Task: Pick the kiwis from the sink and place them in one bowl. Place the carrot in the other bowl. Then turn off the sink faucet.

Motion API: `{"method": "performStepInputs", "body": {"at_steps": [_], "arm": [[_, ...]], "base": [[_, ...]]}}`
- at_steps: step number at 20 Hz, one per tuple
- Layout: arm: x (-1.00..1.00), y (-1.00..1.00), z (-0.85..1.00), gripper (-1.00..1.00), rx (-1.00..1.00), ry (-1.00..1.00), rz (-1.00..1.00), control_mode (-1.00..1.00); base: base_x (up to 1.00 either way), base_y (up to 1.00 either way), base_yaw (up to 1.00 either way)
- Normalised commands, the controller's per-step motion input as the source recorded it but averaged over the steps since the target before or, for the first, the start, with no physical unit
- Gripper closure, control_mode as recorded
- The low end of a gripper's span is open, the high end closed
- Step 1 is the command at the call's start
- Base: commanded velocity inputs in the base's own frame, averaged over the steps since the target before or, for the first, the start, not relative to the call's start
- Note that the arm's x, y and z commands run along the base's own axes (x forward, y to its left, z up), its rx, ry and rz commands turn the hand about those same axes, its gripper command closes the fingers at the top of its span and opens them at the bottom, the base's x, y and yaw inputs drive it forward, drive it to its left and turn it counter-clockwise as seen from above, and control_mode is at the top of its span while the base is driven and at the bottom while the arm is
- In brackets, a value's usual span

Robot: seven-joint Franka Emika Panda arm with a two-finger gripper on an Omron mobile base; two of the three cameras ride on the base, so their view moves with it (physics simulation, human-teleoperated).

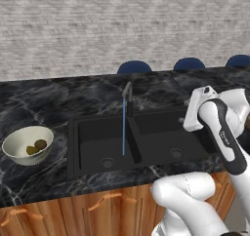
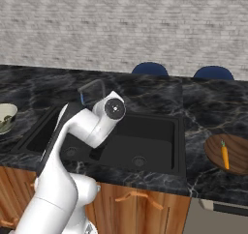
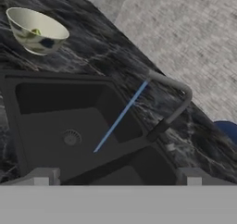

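The off-white bowl (image 1: 19, 138) stands on the counter left of the black sink (image 1: 88, 127), with a yellow-green kiwi (image 1: 31, 150) and a brown kiwi (image 1: 41, 144) lying in it. The brown bowl (image 2: 240, 148), right of the sink (image 2: 160, 131), holds the orange carrot (image 2: 224, 155). A thin blue stream (image 1: 123, 127) runs from the dark faucet (image 1: 128, 94) into the left basin. In the hand view my gripper (image 3: 118, 177) is open and holds nothing. It looks across the sink at the faucet (image 3: 173, 100), with the off-white bowl (image 3: 37, 31) beyond.
Black marble counter (image 1: 44, 101) surrounds the sink, with a grey brick wall behind. Blue chair backs (image 1: 134, 67) rise past the counter's far edge. Wooden cabinet fronts with handles (image 1: 110, 198) run below. My arm's elbow (image 2: 109, 109) hangs over the right basin.
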Motion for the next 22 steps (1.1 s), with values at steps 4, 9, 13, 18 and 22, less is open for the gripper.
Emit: {"method": "performStepInputs", "body": {"at_steps": [4,9,13,18,22], "arm": [[0.17,0.00,0.00,-1.00,0.14,0.00,0.00,-1.00],[0.16,0.00,-0.04,-1.00,0.11,0.00,0.00,-1.00],[0.18,0.00,-0.08,-1.00,0.07,0.00,0.00,-1.00],[0.21,0.00,-0.12,-1.00,0.03,0.05,0.00,-1.00],[0.15,0.00,-0.08,-1.00,0.13,0.03,0.00,-1.00]], "base": [[0.00,0.00,0.00],[0.00,0.00,0.00],[0.00,0.00,0.00],[0.00,0.00,0.00],[0.00,0.00,0.00]]}}
